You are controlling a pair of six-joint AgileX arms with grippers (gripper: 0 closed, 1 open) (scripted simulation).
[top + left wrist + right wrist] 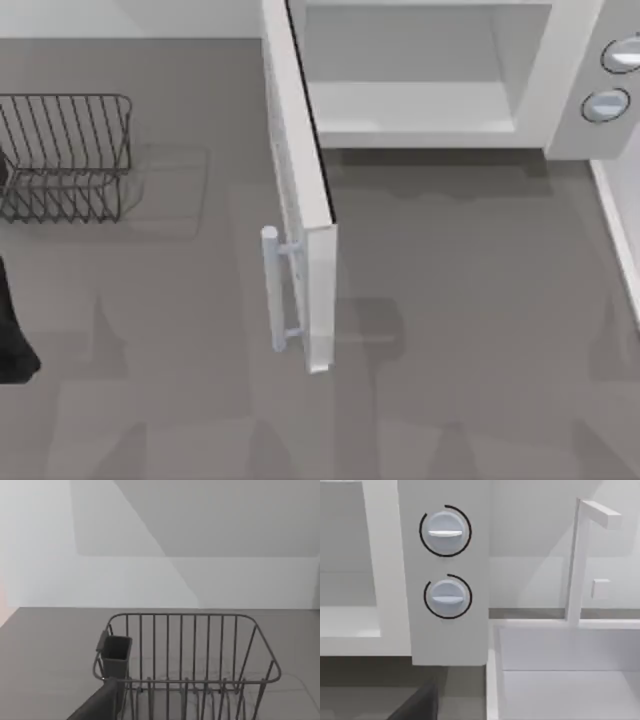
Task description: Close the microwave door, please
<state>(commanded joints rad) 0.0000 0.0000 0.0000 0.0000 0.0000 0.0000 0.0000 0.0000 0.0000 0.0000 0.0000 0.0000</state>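
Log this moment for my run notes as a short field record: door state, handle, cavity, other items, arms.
door: microwave door swung wide open, standing out from the microwave body toward the table's front
handle: vertical bar handle on the door's outer face, near its free edge, facing the table's left
cavity: open, nothing seen inside
knobs: two round knobs on the body's right panel
other items: wire dish rack at the table's left; white sink beside the microwave
arms: left arm at the left edge, away from the door

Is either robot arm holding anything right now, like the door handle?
Nothing is held. The microwave door stands wide open, its handle untouched, with no gripper near it.
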